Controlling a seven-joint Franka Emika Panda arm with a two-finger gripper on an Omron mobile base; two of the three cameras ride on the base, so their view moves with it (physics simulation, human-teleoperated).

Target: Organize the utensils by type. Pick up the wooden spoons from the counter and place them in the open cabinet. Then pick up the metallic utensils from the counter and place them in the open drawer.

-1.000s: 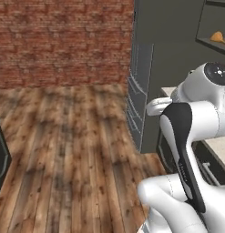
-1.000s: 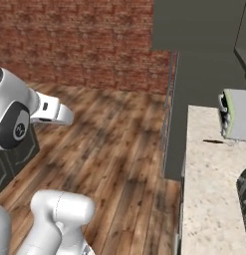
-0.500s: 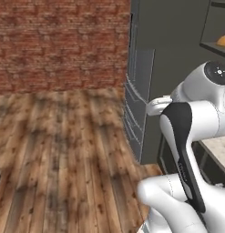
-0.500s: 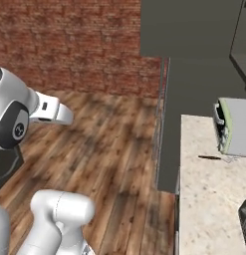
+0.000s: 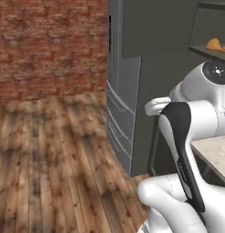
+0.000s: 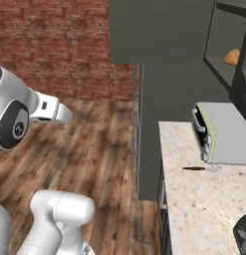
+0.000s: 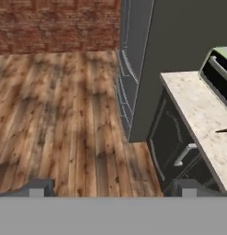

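The gripper (image 7: 112, 189) is seen in the hand view with its two dark finger tips (image 7: 39, 187) spread far apart at the bottom of the picture; nothing is grasped between them, and only wooden floor (image 7: 59, 114) lies beyond the gap. The hand is held well above the floor and apart from the counter (image 7: 197, 114), whose beige speckled top runs along the right of that view over a dark cabinet front (image 7: 172, 137) with a silver handle (image 7: 184, 153).

On the counter, in the right base view, a small dark utensil (image 6: 194, 169) is laid flat just in front of a pale green toaster oven (image 6: 221, 132); it may be the knife, though it is too small to be told with certainty. Its tip is also glimpsed at the right edge of the hand view. Beside the counter's end a tall grey refrigerator (image 5: 125, 113) is stood against the red brick wall (image 5: 50, 45).

Higher up on the right, a dark wall cabinet (image 6: 229, 55) is seen open, and an orange object (image 6: 232, 57) is resting on its shelf; what it is cannot be made out. The white arm (image 5: 191, 136) is raised in the foreground of the left base view.
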